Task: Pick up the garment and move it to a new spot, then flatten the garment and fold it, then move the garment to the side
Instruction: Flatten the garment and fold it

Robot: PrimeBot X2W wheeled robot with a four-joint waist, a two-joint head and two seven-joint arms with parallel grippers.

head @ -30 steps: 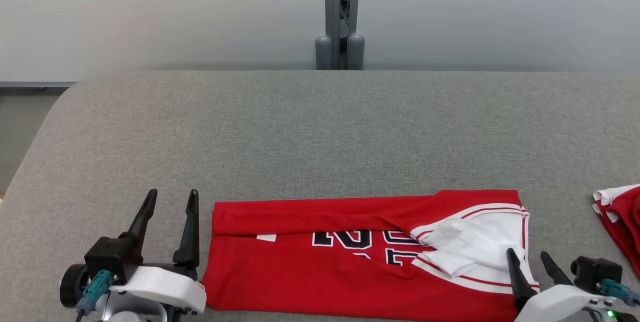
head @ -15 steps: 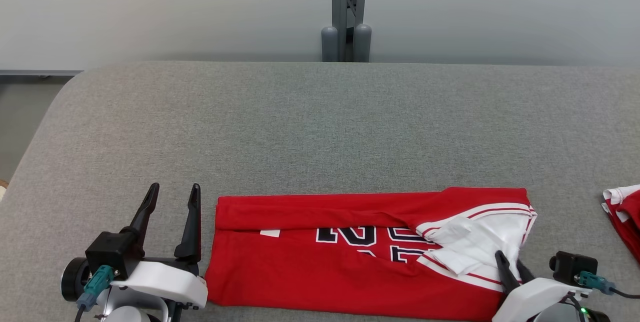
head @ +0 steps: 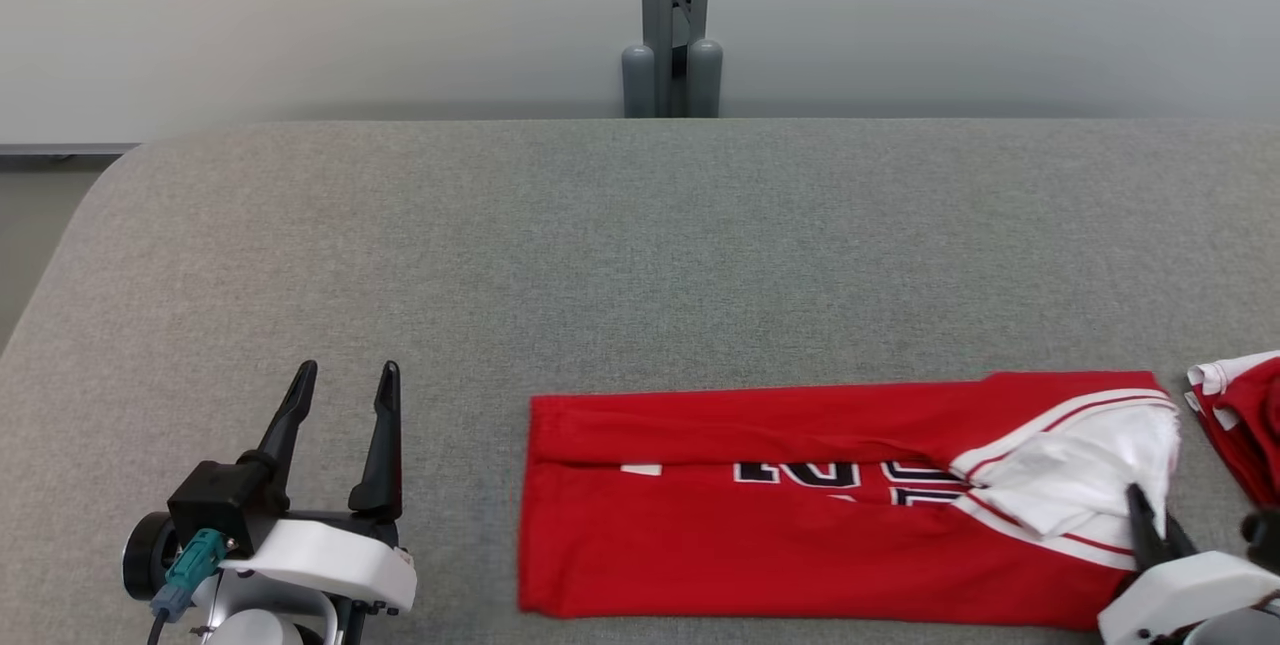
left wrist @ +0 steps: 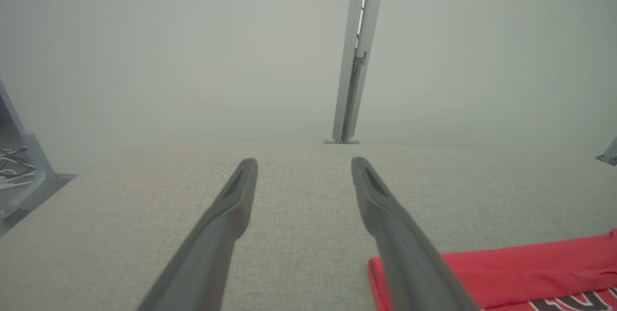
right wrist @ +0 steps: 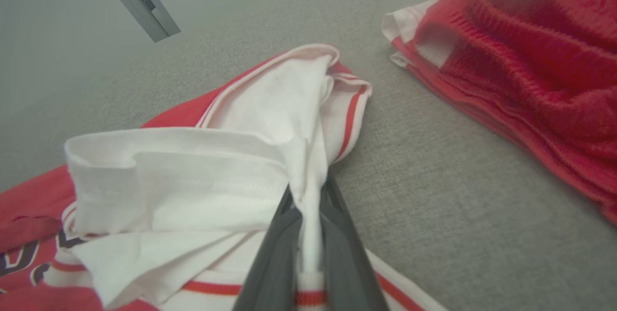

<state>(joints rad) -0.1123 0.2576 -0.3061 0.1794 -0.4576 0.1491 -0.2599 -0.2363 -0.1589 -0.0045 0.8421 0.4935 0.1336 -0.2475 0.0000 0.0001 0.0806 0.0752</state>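
Note:
The garment (head: 760,545) is a red jersey with dark numerals and white trim, folded into a long strip along the near part of the grey table (head: 640,255). My right gripper (head: 1150,520) stands at its right end. In the right wrist view that gripper (right wrist: 309,188) is shut on a fold of the garment's white fabric (right wrist: 202,171). My left gripper (head: 347,372) is open above the bare table, apart from the garment's left edge. In the left wrist view the left gripper (left wrist: 303,162) holds nothing, and a garment corner (left wrist: 520,272) lies at lower right.
A second red and white cloth (head: 1245,425) lies bunched at the table's right edge, close to the garment's right end, also large in the right wrist view (right wrist: 530,50). A grey post (head: 668,25) rises behind the table's far edge. The table's left corner is rounded.
My right gripper has shut on the garment's white end and the whole garment has slid to the right, away from the left gripper. The left gripper stayed open and still.

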